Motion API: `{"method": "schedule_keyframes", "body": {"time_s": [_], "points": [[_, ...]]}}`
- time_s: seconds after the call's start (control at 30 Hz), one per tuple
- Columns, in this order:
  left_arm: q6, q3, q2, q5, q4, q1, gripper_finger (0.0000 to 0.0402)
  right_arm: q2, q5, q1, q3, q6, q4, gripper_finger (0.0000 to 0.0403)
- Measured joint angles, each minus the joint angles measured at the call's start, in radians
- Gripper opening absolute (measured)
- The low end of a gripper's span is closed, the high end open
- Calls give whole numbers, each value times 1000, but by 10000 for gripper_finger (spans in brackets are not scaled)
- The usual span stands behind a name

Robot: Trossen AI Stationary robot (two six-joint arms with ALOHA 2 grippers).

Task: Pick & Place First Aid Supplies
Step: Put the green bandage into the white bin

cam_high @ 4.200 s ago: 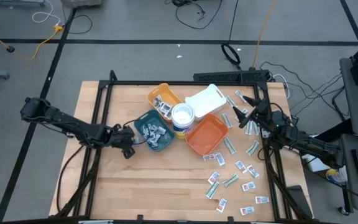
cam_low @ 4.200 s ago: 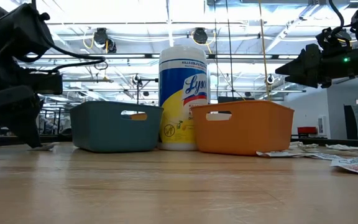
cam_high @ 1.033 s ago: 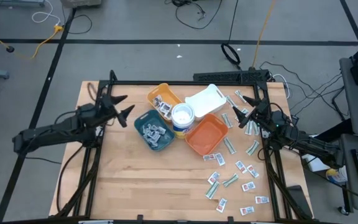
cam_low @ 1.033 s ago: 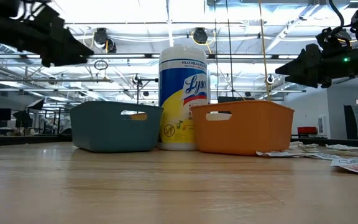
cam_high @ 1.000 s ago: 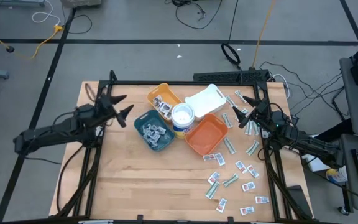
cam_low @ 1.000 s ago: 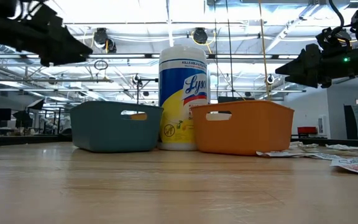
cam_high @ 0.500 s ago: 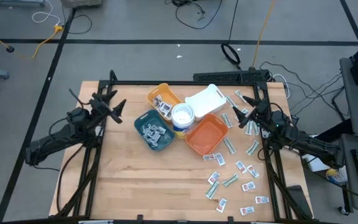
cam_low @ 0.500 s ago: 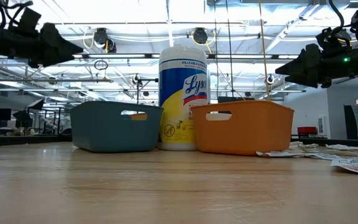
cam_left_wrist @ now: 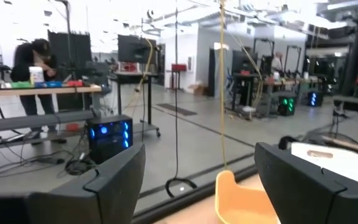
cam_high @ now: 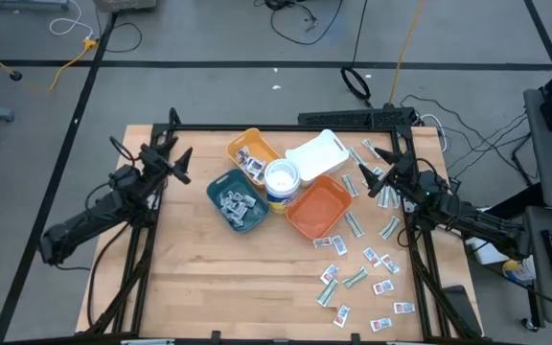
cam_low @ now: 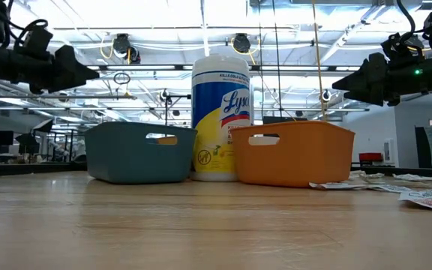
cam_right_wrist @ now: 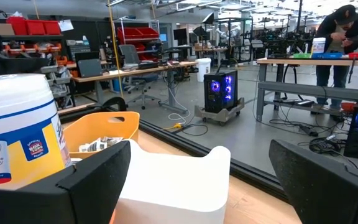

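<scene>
The first aid supplies (cam_high: 362, 261) lie scattered flat on the table's right half, and more lie along the right edge (cam_high: 367, 158). Other packets sit in the yellow tray (cam_high: 254, 153) and the teal tray (cam_high: 238, 201). My left gripper (cam_high: 176, 153) hangs open and empty above the table's far left, pointing at the yellow tray (cam_left_wrist: 241, 200). My right gripper (cam_high: 374, 172) hangs open and empty above the right edge, facing the white tray (cam_right_wrist: 173, 180). In the low view, my left gripper (cam_low: 81, 73) and my right gripper (cam_low: 343, 82) both hover well above the table.
A white round tub (cam_high: 282, 179) stands between the trays, with an orange tray (cam_high: 319, 209) on its near right and the white tray (cam_high: 319, 153) behind. Bare wood spreads over the near left of the table (cam_high: 218, 287). A person stands at a bench in the room beyond (cam_right_wrist: 337, 37).
My left arm has drawn back toward the table's left edge and risen well up. Its gripper has swung away from the teal tray toward the far edge, and is now open and empty.
</scene>
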Motion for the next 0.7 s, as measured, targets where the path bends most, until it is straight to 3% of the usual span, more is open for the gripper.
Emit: {"method": "schedule_keyframes", "body": {"time_s": [0.43,0.7], "points": [[-3,-13,0,0,39,31,328,0,0,0,0,0,0,377],[-3,-13,26,1,18,31,314,0,0,0,0,0,0,377]]}}
